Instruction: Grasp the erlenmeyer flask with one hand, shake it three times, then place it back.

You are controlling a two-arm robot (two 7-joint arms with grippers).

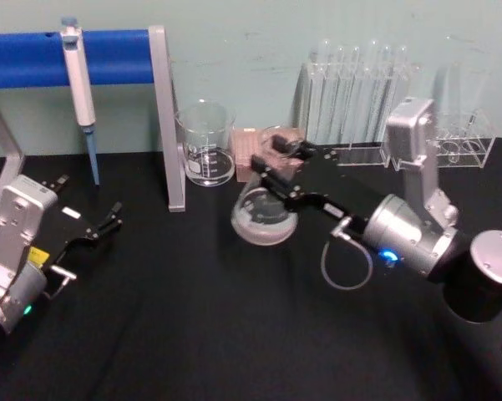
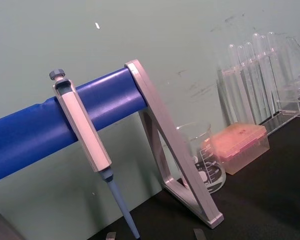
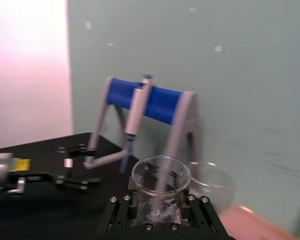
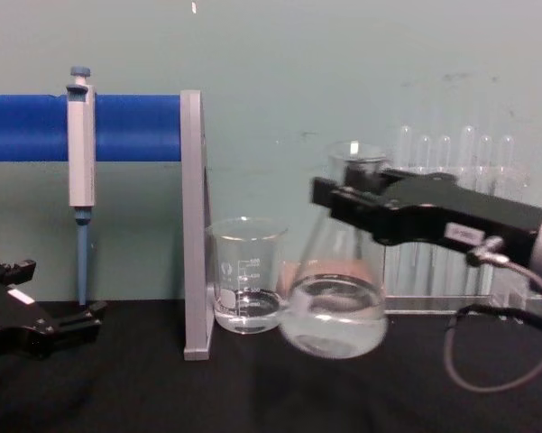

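Observation:
My right gripper (image 4: 344, 200) is shut on the neck of the erlenmeyer flask (image 4: 334, 311), a clear conical flask with a little clear liquid in its wide base. The flask hangs slightly tilted above the black table, in front of the beaker. The head view has the flask (image 1: 263, 219) at the table's middle under the right gripper (image 1: 277, 164). The right wrist view looks down on the flask's rim (image 3: 160, 173) between the fingers. My left gripper (image 1: 110, 219) rests open at the left of the table, away from the flask.
A glass beaker (image 4: 246, 287) stands behind the flask, beside a grey stand leg (image 4: 193, 225) carrying a blue bar (image 1: 33, 58) with a hanging pipette (image 4: 79, 162). A pink tip box (image 2: 238, 146) and a rack of test tubes (image 1: 359, 92) line the back wall.

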